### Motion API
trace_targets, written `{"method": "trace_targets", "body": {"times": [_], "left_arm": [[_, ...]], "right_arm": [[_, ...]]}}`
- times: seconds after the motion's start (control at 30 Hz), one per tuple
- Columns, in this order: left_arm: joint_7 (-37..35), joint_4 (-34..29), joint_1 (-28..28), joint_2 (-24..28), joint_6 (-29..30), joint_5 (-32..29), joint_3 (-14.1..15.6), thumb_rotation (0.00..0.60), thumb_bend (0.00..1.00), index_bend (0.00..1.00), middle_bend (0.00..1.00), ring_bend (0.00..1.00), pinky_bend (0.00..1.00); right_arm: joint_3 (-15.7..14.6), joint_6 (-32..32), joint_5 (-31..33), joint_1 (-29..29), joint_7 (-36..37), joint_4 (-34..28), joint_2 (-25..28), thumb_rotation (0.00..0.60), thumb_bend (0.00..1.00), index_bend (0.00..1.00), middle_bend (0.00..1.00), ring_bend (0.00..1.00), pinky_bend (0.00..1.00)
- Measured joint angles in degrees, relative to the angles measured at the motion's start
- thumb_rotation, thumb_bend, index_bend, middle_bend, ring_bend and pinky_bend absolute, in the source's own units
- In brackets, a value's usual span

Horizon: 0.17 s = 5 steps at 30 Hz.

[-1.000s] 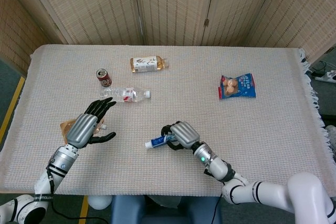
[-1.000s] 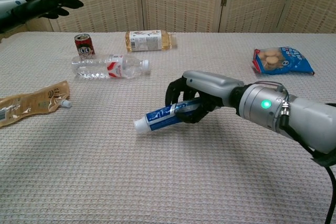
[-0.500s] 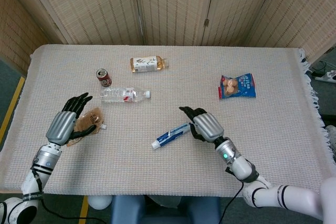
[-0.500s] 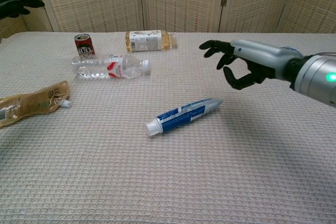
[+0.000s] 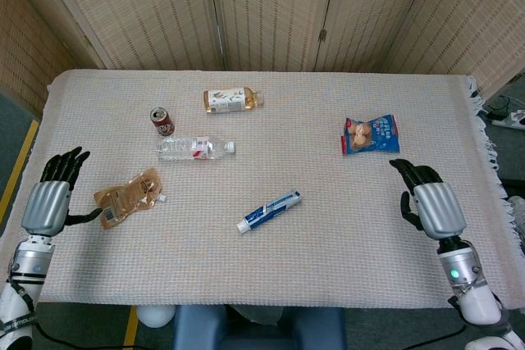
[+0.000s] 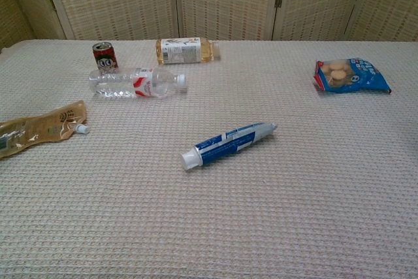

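My left hand (image 5: 51, 200) hovers at the table's left edge, fingers spread and holding nothing; nearest to it is a brown spouted pouch (image 5: 126, 197) (image 6: 38, 129). My right hand (image 5: 431, 202) is at the right side of the table, also spread and holding nothing, below a blue snack bag (image 5: 372, 134) (image 6: 351, 75). A blue-and-white toothpaste tube (image 5: 269, 211) (image 6: 227, 144) lies alone in the middle of the cloth. Neither hand shows in the chest view.
A clear water bottle (image 5: 195, 147) (image 6: 136, 83) lies on its side beside an upright red can (image 5: 162, 120) (image 6: 104, 56). An amber drink bottle (image 5: 232, 100) (image 6: 185, 50) lies further back. The woven cloth (image 5: 328, 243) covers the table; folding screens stand behind.
My right hand let go of the toothpaste tube and drew back to the right edge. My left hand pulled away to the left edge. The tube now lies slightly further right.
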Motion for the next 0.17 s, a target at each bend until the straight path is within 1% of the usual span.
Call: {"method": "trace_targets", "body": {"times": [0.1,0.17], "left_arm": [[0.18,-0.24,2.22,0.14,2.25,0.43,0.62,0.600,0.17,0.06,0.07,0.05,0.00],[0.26,-0.55,3.65,0.25,3.97,1.06,1.11,0.600,0.17,0.06,0.07,0.05,0.00]], "right_arm": [[-0.90,1.70,-0.91,-2.31,2.45,0.07,1.31,0.600,0.83,0.09,0.12,0.19,0.17],[-1.58,3.90,-1.66,-4.47,4.05,0.49,2.00,0.600,0.83,0.09,0.12,0.18,0.16]]}}
